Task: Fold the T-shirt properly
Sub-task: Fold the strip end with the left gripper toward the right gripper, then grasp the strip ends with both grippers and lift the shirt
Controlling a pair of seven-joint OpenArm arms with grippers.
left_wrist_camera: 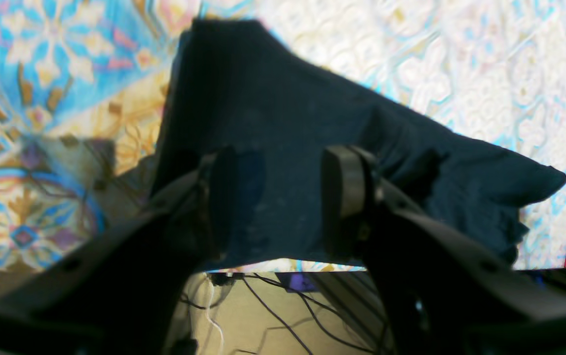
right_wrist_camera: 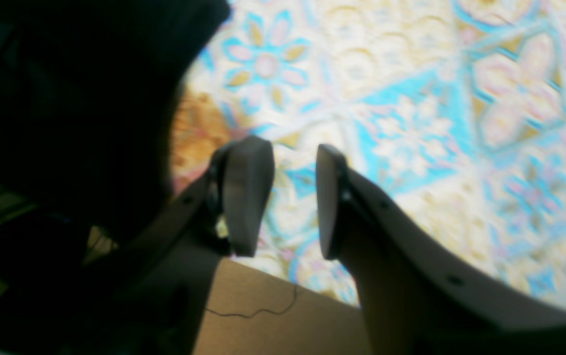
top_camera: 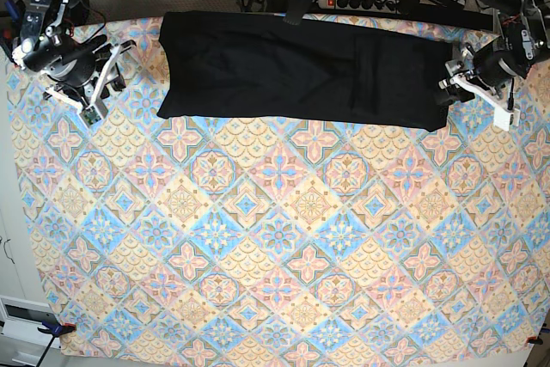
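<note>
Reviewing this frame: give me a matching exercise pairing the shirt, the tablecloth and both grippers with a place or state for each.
Things:
1. T-shirt
2. tablecloth
3. left gripper
4. right gripper

Places or states:
A. open over bare patterned cloth, beside the garment
B. open above the dark cloth, gripping nothing
C. long black band along the far edge
D. colourful tiles covering the table

Pairs: 1-C, 2-D, 3-B, 4-A
</note>
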